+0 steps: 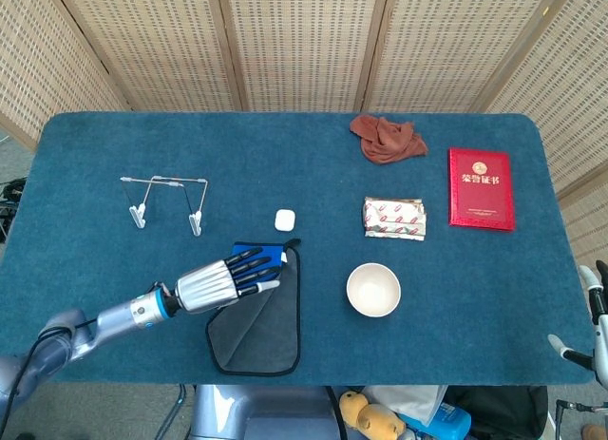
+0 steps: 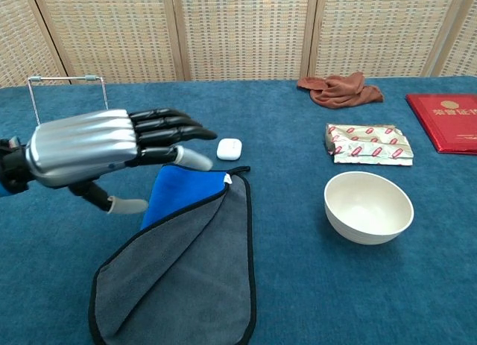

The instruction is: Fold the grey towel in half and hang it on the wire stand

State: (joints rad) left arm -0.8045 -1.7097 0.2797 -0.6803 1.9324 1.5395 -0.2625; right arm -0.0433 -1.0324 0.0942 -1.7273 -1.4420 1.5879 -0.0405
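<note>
The grey towel lies folded lengthwise near the table's front edge, with its blue underside showing at the far corner. My left hand hovers over the towel's left edge, fingers stretched out and apart, holding nothing. The wire stand stands upright behind and to the left of the hand, bare. Only a bit of my right hand shows at the right edge of the head view, too little to read its fingers.
A small white case sits just beyond the towel. A white bowl stands to its right, with a foil packet, a red book and a crumpled brown cloth further back.
</note>
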